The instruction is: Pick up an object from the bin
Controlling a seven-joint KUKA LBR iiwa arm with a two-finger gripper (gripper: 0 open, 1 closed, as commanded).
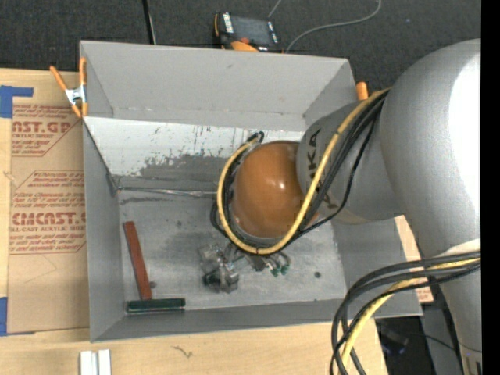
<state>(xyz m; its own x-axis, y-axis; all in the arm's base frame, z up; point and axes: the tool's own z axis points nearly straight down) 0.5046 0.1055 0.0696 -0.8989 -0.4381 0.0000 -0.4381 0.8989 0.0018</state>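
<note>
Reddish-brown and flat, a narrow stick [137,260] lies on the floor of the grey metal bin [203,135], at its left side, running from the middle toward the near wall. At the stick's near end a short dark-green bar [156,306] lies crosswise along the near wall, so the two make an L; whether they touch cannot be told. These two are the loose things plain to see.

Well to their right, at the middle of the floor's near half, the claw [221,272] sits low over the scuffed metal. Whether it is spread, pressed together or pinching anything cannot be told. Just right of it are some small green bits [279,268], loose or part of the robot, I cannot say. Above the claw bulges the wrist's glossy orange cover [266,190], ringed by yellow and black cables [226,182], with the silver arm [437,155] coming in from the right.
</note>
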